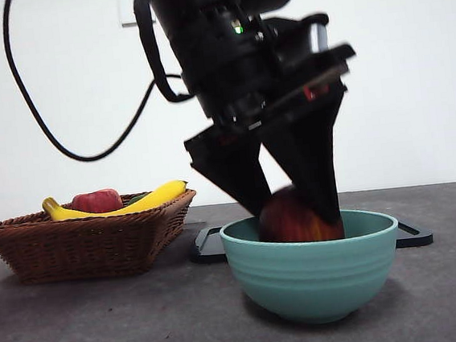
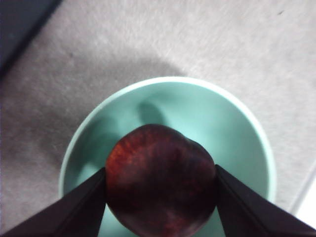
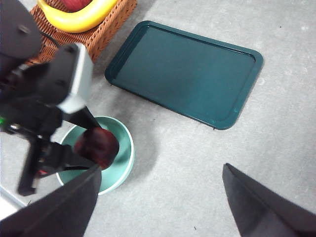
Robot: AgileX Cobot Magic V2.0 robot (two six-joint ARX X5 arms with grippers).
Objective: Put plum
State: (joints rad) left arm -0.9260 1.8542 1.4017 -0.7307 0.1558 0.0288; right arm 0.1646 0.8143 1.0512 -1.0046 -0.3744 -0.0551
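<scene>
While clamped by left end effector (image 2: 160,197), round plum (image 2: 160,185) axisless.

Dark glossy plum (image 2: 160,180) inside bowl (image 2: 247,128)

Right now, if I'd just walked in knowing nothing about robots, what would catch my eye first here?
First the big black arm coming down mid-table, its left claw shut on a dark red plum held inside a pale green bowl. Next, the wicker basket at the left in the front view, holding a yellow banana and a red fruit. A dark green tray lies behind the bowl.
</scene>
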